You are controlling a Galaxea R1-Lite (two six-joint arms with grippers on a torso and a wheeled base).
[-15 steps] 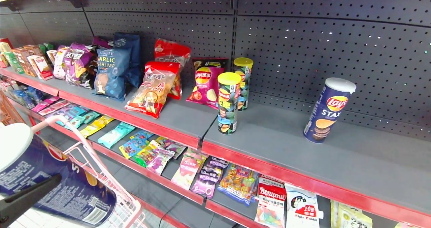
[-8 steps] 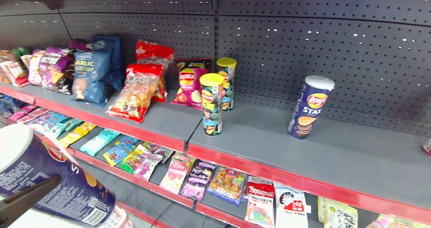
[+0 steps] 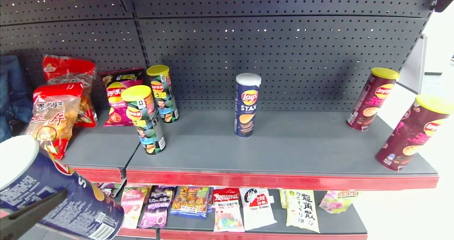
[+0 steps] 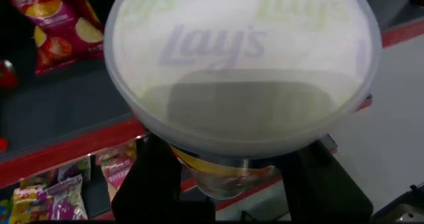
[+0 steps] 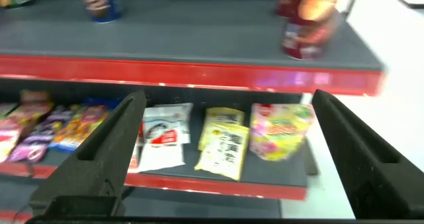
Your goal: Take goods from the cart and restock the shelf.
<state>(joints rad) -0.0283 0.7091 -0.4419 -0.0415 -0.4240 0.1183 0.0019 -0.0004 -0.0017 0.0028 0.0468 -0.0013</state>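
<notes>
A blue can (image 3: 60,194) of chips hangs at the near left of the scene, short of the shelf (image 3: 283,148), clamped in the left jaws. One black finger (image 3: 32,211) lies across its side in the head view, and the left wrist view shows fingers pressing either flank. The can is tilted: its long axis slants from the white lid (image 4: 242,58) at the upper left, nearest the head camera, down to its base at the lower right.

The right jaws stand wide apart with nothing between them, level with the shelf's red front edge (image 5: 199,75) in the right wrist view.

On the grey shelf a matching blue can (image 3: 246,105) stands upright near the middle. Two yellow-lidded cans (image 3: 143,119) stand to its left, one behind the other. Two maroon cans (image 3: 372,98) stand at the right end, well apart from it. Chip bags (image 3: 56,112) lean at the far left. Sweet packets (image 3: 227,208) lie on the shelf below.
</notes>
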